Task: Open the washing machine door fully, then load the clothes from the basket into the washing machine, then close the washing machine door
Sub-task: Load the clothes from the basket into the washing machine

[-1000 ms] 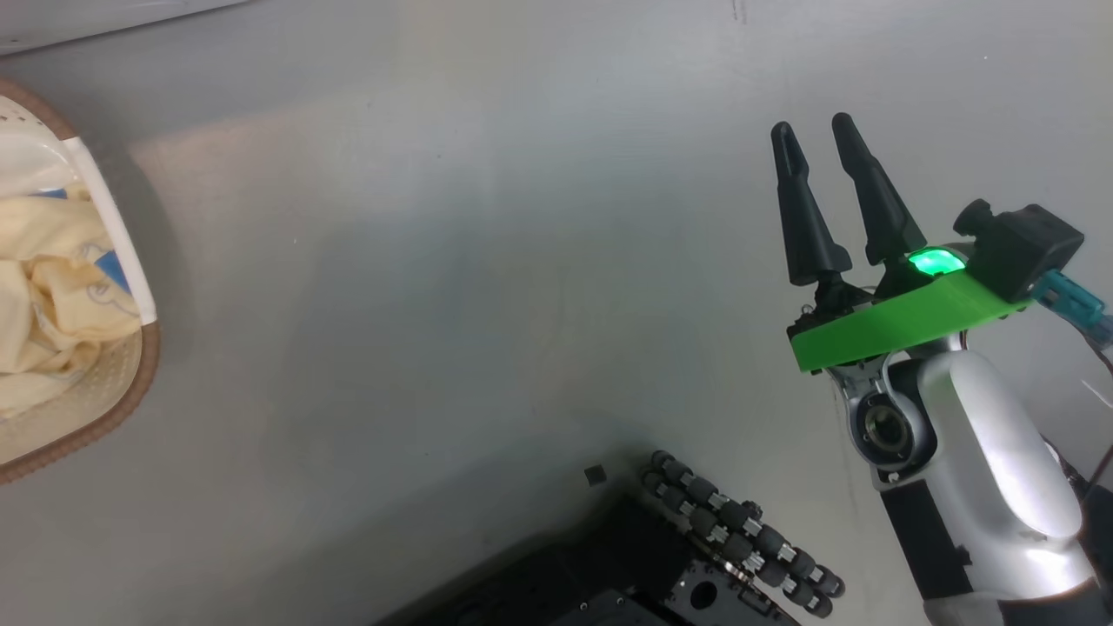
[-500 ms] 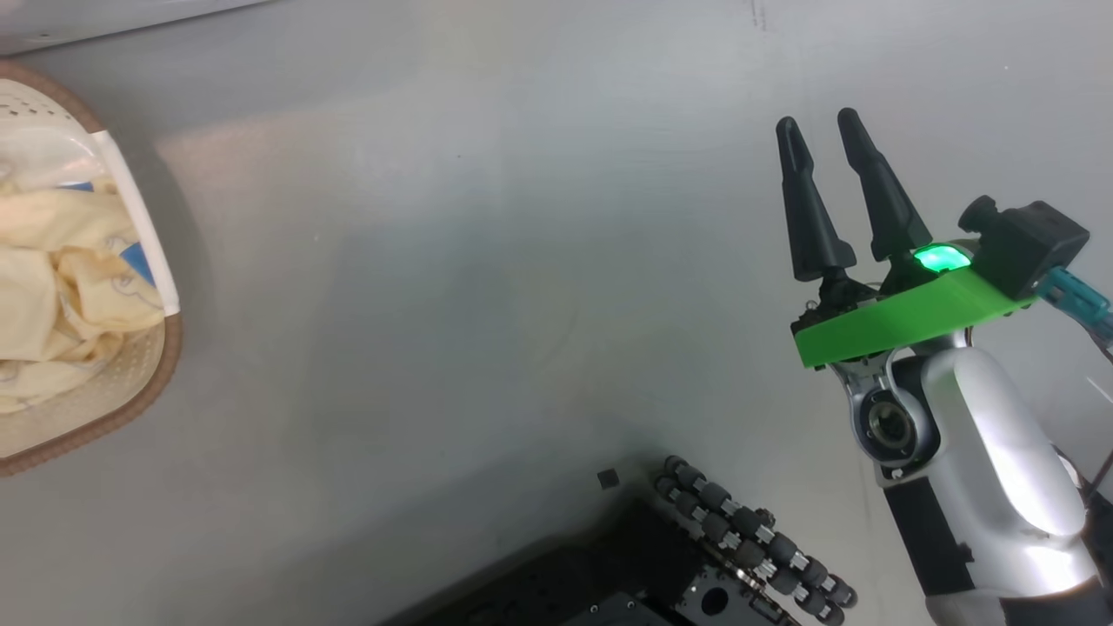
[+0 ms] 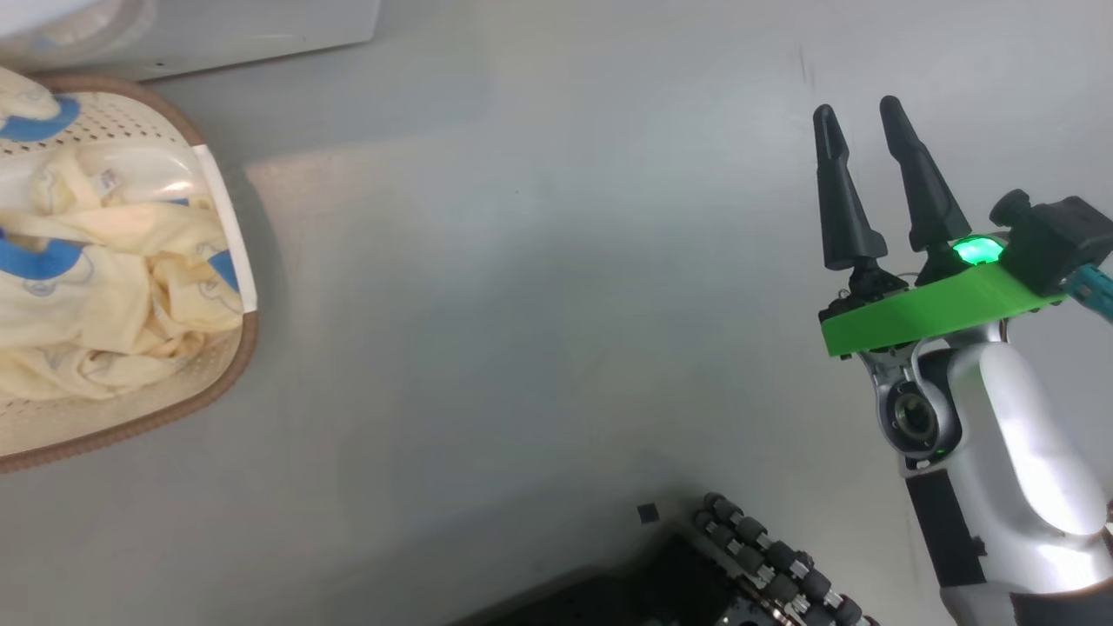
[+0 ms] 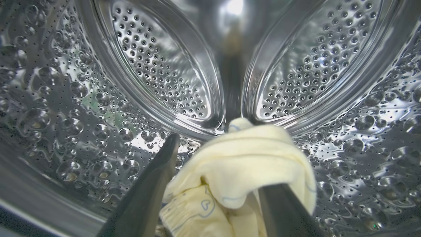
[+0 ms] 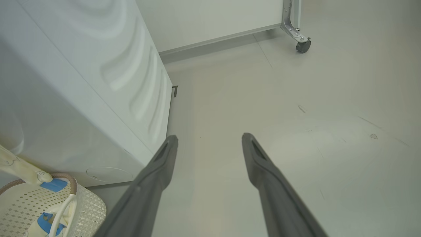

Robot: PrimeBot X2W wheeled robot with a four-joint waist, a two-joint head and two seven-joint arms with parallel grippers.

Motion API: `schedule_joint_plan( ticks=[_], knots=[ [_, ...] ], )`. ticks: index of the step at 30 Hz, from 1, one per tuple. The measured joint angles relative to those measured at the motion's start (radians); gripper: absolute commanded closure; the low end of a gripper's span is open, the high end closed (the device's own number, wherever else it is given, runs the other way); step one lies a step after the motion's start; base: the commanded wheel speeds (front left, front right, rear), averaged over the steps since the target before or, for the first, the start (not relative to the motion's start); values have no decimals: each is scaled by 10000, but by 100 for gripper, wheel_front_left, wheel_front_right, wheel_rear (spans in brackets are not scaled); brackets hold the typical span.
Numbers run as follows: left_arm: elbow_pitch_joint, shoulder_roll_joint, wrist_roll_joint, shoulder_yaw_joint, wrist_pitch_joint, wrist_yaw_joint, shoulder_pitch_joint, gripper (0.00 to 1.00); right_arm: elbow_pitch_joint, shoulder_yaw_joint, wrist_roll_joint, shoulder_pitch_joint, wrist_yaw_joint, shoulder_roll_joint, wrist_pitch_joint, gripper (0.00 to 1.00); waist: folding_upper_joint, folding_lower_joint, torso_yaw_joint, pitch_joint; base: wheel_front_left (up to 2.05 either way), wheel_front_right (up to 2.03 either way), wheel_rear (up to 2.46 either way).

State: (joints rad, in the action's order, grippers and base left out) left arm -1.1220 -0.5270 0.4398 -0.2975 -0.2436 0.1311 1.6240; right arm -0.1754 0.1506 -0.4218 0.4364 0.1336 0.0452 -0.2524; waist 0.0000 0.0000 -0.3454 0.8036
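Loading: left claw is standing spread around pale yellow fabric clothes inside the washing machine's perforated steel drum. Right claw is hanging spread. Next is calling for withdrawing and fetching more from the cream perforated plastic basket.

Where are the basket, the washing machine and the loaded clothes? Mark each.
basket (image 3: 248, 343), head view, on its brown rim.
washing machine (image 5: 98, 65), right wrist view, on its white side panel.
loaded clothes (image 4: 250, 154), left wrist view, on the pale yellow fold.

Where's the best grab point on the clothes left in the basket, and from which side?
Pinch the bunched ridge of the clothes near the basket wall, from straight above: the walls block side entry, and raised folds likely give better purchase than flat cloth.
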Motion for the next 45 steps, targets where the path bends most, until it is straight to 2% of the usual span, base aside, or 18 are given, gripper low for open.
schedule_joint_plan(
  ticks=[6,11,16,24,37,45],
  knots=[
    [351,366,464,-474,-71,0,-1292,0,0,-293,456,-116,0,0,0,0,0,0,428,-671,0,0,0],
    [1260,685,721,-656,-73,2,-2561,0,-119,-512,882,-484,0,2,0,0,0,0,863,-1322,0,0,0],
    [2675,1034,577,-445,-73,-4,-4574,0,-180,-677,1195,-721,0,13,0,0,0,-1,1475,-2257,0,0,0],
    [4274,1367,351,-56,-73,-109,-6460,0,-222,-807,1290,-1088,0,96,0,0,1,-1,2140,-2816,0,0,0],
    [6318,1733,-40,430,-84,-587,-8920,0,-259,-811,1304,-1157,0,163,0,0,0,-1,2356,-3205,0,0,0],
    [7254,2293,-337,813,-84,-792,-10351,0,-295,-828,1304,-1263,0,194,0,0,0,-1,2397,-3422,0,0,0]
  ],
)
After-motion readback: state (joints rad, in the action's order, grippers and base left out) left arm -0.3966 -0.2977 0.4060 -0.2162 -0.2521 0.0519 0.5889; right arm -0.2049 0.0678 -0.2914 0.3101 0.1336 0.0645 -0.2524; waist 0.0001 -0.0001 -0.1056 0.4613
